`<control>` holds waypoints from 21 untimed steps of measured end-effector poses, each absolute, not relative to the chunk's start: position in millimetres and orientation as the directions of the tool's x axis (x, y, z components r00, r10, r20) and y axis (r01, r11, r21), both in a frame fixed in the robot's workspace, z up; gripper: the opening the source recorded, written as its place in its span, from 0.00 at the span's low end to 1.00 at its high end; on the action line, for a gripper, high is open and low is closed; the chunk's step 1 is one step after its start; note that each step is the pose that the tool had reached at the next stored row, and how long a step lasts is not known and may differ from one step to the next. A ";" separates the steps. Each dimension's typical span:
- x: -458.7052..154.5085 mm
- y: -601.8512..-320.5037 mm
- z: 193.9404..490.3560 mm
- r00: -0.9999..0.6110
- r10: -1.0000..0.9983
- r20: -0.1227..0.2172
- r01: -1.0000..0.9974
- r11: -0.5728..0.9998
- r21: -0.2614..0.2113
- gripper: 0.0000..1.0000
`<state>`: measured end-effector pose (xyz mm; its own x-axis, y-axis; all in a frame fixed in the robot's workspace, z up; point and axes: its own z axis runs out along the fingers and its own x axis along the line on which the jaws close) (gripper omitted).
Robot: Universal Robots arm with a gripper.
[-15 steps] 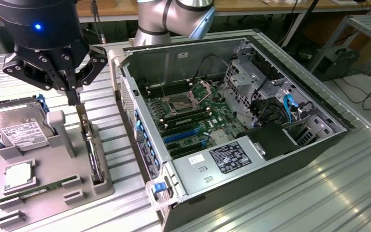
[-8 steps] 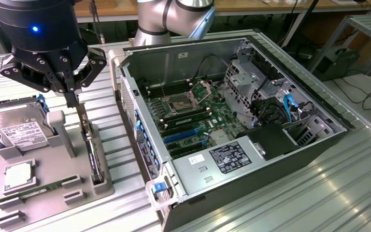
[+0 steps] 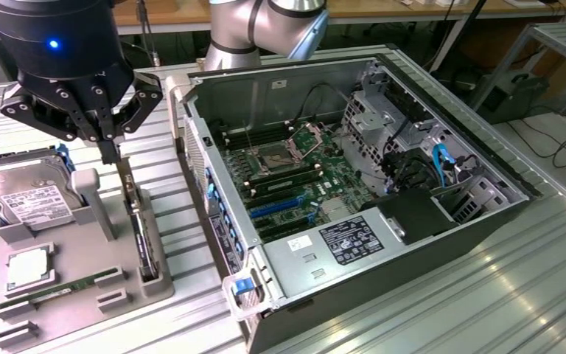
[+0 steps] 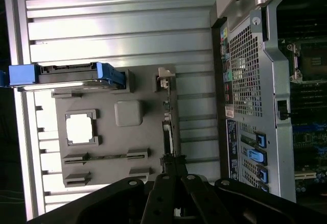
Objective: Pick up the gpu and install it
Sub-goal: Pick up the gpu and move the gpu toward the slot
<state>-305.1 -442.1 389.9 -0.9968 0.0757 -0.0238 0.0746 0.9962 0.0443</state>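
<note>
The gpu (image 3: 141,225) is a thin dark card standing on its edge in a slot of the grey holder tray (image 3: 86,295), left of the open computer case (image 3: 362,184). In the wrist view the gpu (image 4: 168,127) appears edge-on, with its silvery bracket end (image 4: 164,78) away from the fingers. My black gripper (image 3: 112,153) hangs above the tray, over the card's middle and some way above it. Its fingers are shut together with nothing between them. In the wrist view the gripper (image 4: 171,167) lines up with the card's length.
A silver hard drive (image 3: 27,200) in a blue caddy, a square processor chip (image 3: 27,270) and a green memory stick (image 3: 59,292) share the tray. The case lies open with its motherboard (image 3: 293,177) and blue slots (image 3: 275,209) exposed. Its perforated rear panel (image 4: 245,81) stands close beside the tray.
</note>
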 end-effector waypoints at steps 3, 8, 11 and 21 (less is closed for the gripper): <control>-305.1 -442.1 389.9 -0.997 0.076 -0.024 0.075 0.996 0.044 0.17; -305.1 -442.1 389.9 -0.997 0.076 -0.024 0.075 0.996 0.044 0.36; -305.1 -442.1 389.9 -0.997 0.076 -0.024 0.075 0.996 0.044 0.48; -305.1 -442.1 388.3 -0.998 0.064 -0.024 0.063 0.997 0.044 0.60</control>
<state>-305.1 -442.1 388.3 -0.9976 0.0643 -0.0238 0.0632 0.9970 0.0443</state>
